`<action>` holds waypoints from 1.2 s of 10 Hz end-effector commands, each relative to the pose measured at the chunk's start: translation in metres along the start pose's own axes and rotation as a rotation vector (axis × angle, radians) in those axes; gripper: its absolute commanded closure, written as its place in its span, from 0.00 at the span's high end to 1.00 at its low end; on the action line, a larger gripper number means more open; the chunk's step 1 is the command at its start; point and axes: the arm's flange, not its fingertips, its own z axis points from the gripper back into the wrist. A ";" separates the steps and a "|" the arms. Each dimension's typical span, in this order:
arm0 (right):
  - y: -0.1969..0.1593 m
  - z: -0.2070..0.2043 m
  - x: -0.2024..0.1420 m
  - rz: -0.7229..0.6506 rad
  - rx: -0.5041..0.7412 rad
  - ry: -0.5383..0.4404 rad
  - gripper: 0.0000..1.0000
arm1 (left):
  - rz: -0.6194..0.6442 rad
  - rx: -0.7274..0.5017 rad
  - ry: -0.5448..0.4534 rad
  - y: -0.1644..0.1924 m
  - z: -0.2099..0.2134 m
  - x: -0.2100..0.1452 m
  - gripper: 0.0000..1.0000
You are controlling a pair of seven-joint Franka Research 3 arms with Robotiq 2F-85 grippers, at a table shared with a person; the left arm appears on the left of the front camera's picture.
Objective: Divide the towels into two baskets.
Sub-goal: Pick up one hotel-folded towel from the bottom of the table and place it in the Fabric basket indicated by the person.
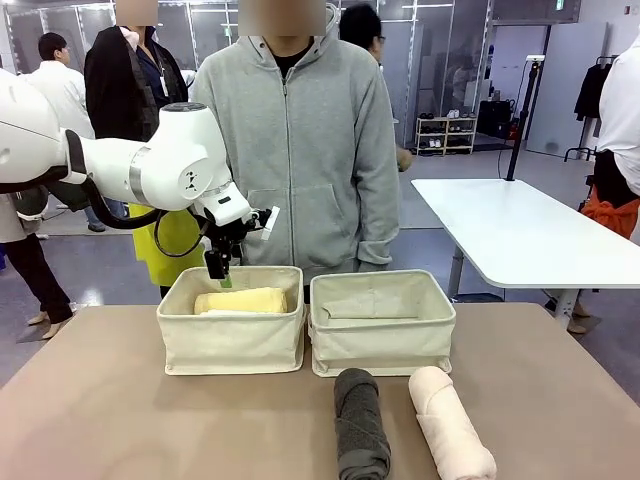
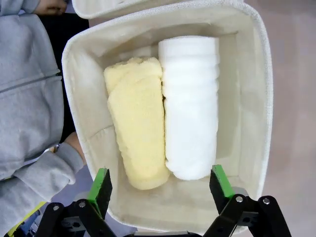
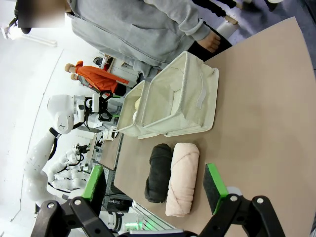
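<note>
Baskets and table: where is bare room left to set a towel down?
Free: inside the right basket; the table in front of the left basket. Crowded: the left basket, filled by the yellow towel and white towel; the table before the right basket, where the dark grey towel and pink towel lie.

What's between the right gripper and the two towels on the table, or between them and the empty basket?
Nothing visible. The open right gripper faces the grey towel and pink towel directly, and they lie just in front of the empty basket on the table.
</note>
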 end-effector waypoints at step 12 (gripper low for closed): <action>0.003 0.000 -0.002 0.009 0.014 -0.011 1.00 | 0.355 -0.170 -0.115 -0.028 0.086 -0.059 1.00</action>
